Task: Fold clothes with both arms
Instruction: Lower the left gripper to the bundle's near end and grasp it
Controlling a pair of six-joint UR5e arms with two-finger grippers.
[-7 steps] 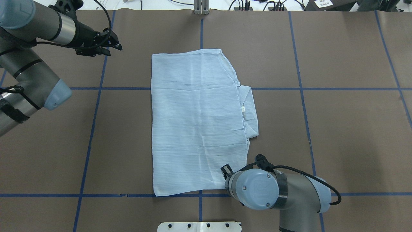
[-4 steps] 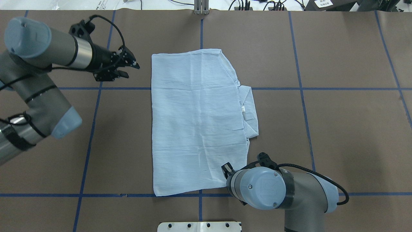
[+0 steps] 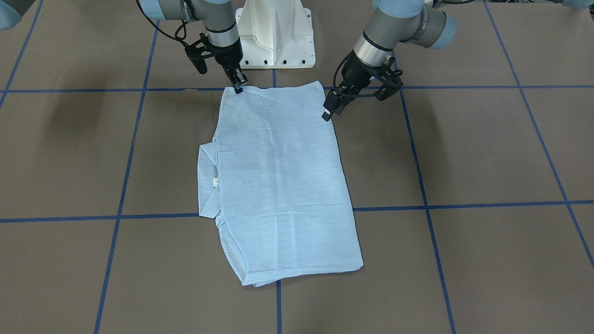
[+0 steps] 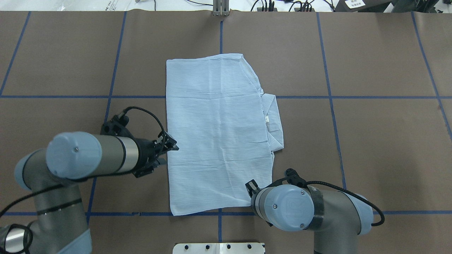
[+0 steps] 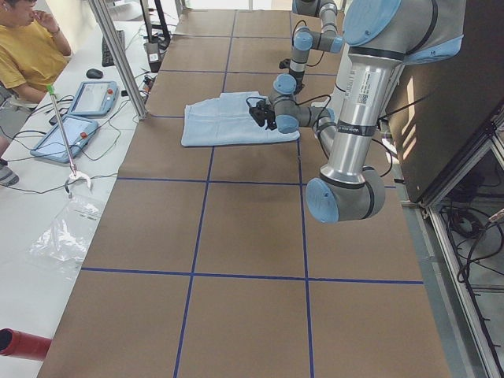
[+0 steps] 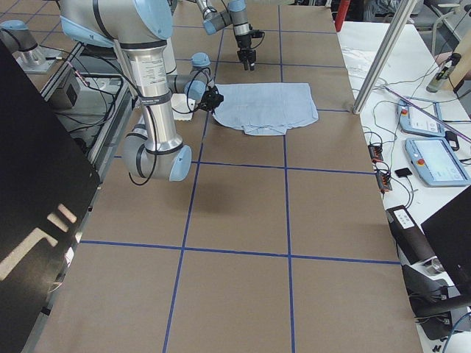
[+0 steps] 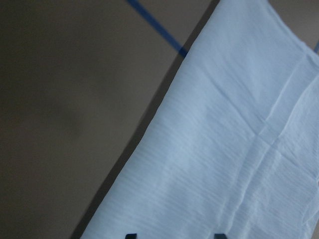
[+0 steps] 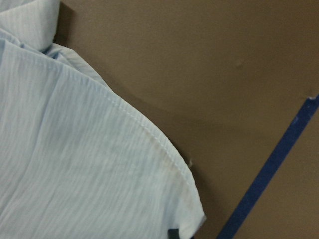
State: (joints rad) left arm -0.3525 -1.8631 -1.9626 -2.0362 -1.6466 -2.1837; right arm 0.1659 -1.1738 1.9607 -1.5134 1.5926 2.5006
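Note:
The light blue pinstriped shirt (image 4: pixel 219 134) lies folded in a flat rectangle on the brown table, and it also shows in the front view (image 3: pixel 278 185). Its collar and white neck label (image 4: pixel 267 120) stick out on its right side. My left gripper (image 4: pixel 168 153) is open at the shirt's left edge (image 3: pixel 330 110); its wrist view shows the edge of the shirt (image 7: pixel 224 149) to the left of both spread fingertips. My right gripper (image 3: pixel 238 86) is shut on the shirt's near right corner (image 8: pixel 189 209). In the overhead view it is hidden under its own wrist.
The white pedestal base (image 3: pixel 276 32) stands at the table's near edge between the arms. Blue tape lines (image 4: pixel 106 96) cross the brown table. A metal post (image 4: pixel 221 7) stands at the far edge. An operator in yellow (image 5: pixel 27 47) sits by tablets beyond the far side.
My left arm has swung from the table's far left corner toward the near side and now sits at the shirt's left edge. The right arm has barely moved. The shirt has not shifted.

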